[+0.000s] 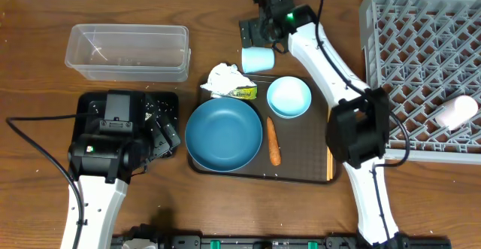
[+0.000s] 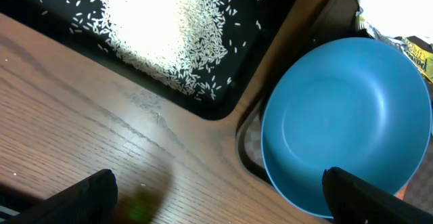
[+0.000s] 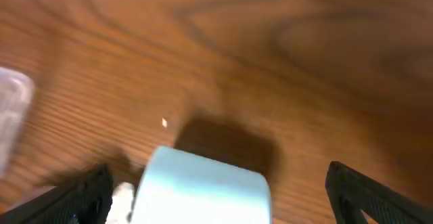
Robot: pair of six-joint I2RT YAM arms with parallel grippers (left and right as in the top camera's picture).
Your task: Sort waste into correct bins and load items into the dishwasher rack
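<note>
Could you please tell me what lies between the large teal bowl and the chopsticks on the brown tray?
The orange carrot lies there, beside the large teal bowl; bare brown tray runs from it to the chopsticks. The overhead view shows this.

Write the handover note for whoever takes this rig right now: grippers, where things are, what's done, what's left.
Grippers: left gripper open, above a corner of the black tray. Right gripper open, just over a pale cup on the table.
Done: rice in the black tray; white cup in the rack.
On the brown tray: big bowl, small bowl, carrot, tissue, wrapper, chopsticks.
Left: carrot, tissue and wrapper to bins; bowls, pale cup and chopsticks to rack.
</note>
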